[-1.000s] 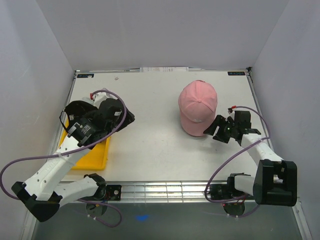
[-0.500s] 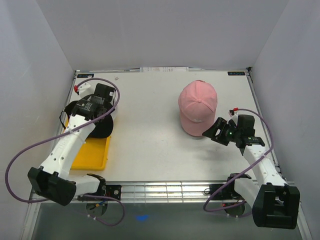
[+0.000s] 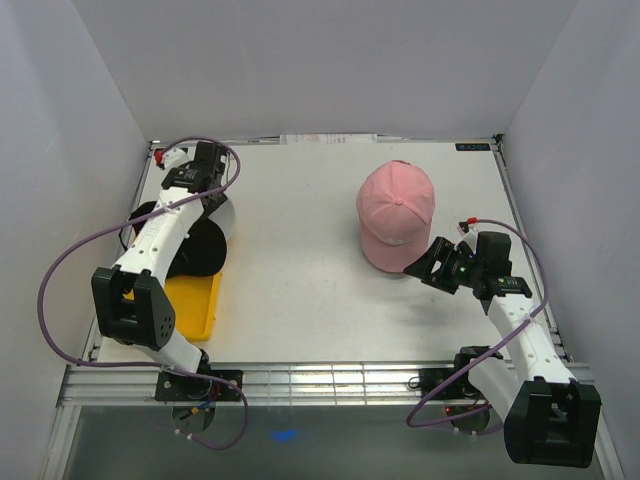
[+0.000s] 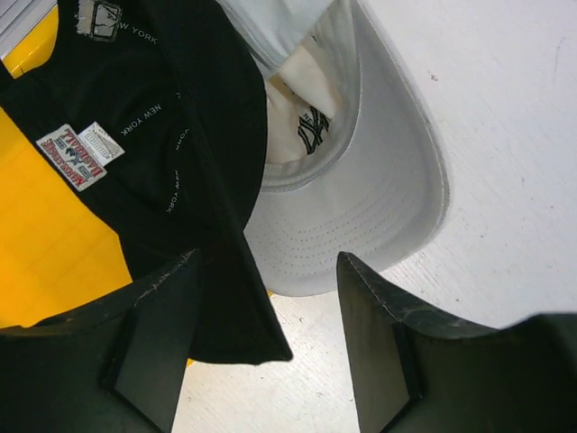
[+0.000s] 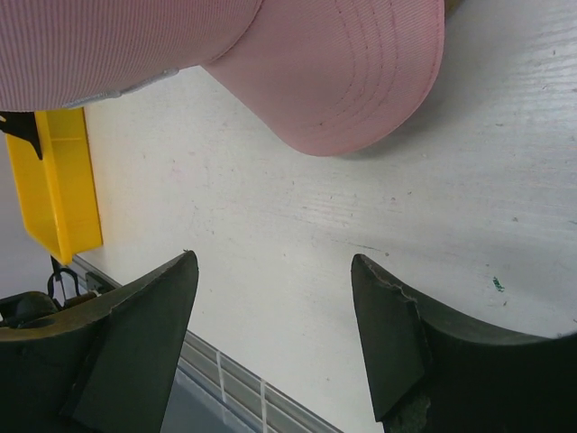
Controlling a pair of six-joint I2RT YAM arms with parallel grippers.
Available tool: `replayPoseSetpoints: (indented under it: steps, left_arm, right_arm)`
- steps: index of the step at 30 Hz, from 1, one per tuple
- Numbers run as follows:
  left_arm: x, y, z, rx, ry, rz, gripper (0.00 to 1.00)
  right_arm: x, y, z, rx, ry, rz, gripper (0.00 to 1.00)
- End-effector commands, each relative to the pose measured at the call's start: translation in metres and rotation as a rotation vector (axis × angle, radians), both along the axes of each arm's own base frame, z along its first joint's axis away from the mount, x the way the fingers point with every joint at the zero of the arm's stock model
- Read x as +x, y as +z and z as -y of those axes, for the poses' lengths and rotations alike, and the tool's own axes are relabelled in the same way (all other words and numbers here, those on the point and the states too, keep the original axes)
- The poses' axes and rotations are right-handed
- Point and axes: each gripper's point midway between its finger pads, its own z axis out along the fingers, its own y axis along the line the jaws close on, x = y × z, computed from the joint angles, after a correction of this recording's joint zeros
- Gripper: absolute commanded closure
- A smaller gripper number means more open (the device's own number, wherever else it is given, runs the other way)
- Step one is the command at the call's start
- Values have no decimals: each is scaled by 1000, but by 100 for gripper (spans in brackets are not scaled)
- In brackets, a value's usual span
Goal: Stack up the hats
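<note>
L gripper point(image 4: 267, 361) open, empty, hovering over two caps. Black cap point(image 4: 171, 153) below-left of fingers, partly on yellow tray point(image 4: 45, 262), overlapping white cap point(image 4: 361, 207) below-right. R gripper point(image 5: 275, 343) open, empty, low over table point(image 5: 270, 234). Pink cap point(image 5: 334, 72) just ahead of its fingertips, not touching.

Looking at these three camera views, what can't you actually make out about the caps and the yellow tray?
Top external view: the left arm covers the pile on the yellow plastic tray, so the caps there cannot be counted.
Left wrist view: the white fabric cap has its crown cut off by the top edge and partly hidden behind the black fabric cap.
Right wrist view: the pink fabric cap has its crown cut off by the top edge.
</note>
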Motion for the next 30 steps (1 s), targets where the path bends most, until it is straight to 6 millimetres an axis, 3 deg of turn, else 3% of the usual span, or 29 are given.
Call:
replayPoseSetpoints:
  steps: [1, 5, 9, 12, 15, 17, 21, 27, 30]
  left_arm:
    - [1, 5, -8, -18, 31, 28, 29]
    - [-6, -7, -10, -32, 46, 11, 29]
    - [-11, -20, -12, -39, 47, -8, 36]
    - [-14, -29, -11, -55, 40, -20, 48]
    - [-18, -30, -11, -62, 35, -22, 66]
    - [-20, -25, -11, -66, 27, -9, 80]
    - [-31, -5, -10, -83, 2, 40, 100]
    - [-54, 30, -3, -156, -29, 133, 100]
    - [-66, 57, 0, -195, -37, 206, 100]
  right_arm:
    - [2, 6, -1, -6, 23, 34, 26]
    - [0, 3, -3, 5, 32, 21, 26]
    - [2, 6, -2, 5, 29, 35, 26]
    - [2, 7, -2, 1, 27, 37, 26]
    - [2, 8, -1, -2, 22, 42, 26]
    - [1, 9, -1, -2, 22, 47, 26]
    - [1, 15, -2, 4, 25, 53, 26]
    - [3, 34, -5, 18, 39, 80, 26]
    - [5, 43, -5, 20, 42, 91, 26]
